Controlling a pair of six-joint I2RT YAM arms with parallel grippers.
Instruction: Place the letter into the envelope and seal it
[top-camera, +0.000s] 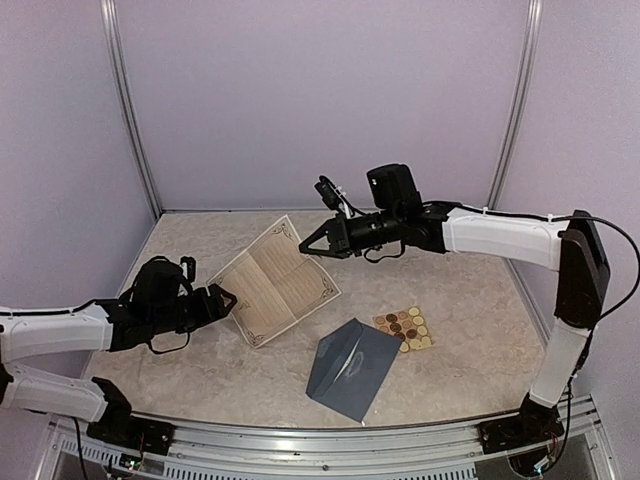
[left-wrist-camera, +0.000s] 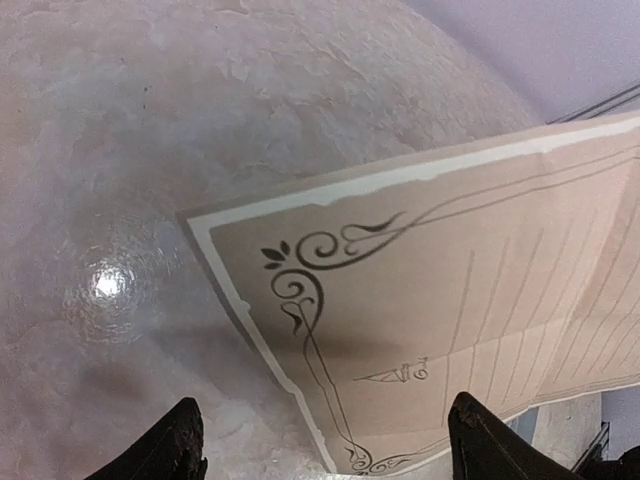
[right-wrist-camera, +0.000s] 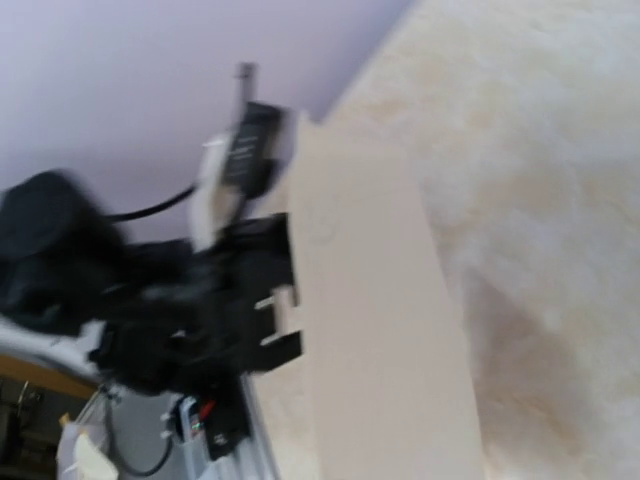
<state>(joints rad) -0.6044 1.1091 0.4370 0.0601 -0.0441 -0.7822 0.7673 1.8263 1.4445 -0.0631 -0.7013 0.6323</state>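
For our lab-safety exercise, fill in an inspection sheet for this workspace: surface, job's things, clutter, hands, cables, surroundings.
Surface: marbled beige tabletop, bare between items.
Job's things: letter creased, partly raised, not in the envelope, which lies apart near the front edge.
Clutter: sticker sheet beside the envelope.
Hands: left hand open at the letter's near corner; right hand open at its far edge.
Cables: black cable looping off the right arm.
Surroundings: lilac walls, metal posts.
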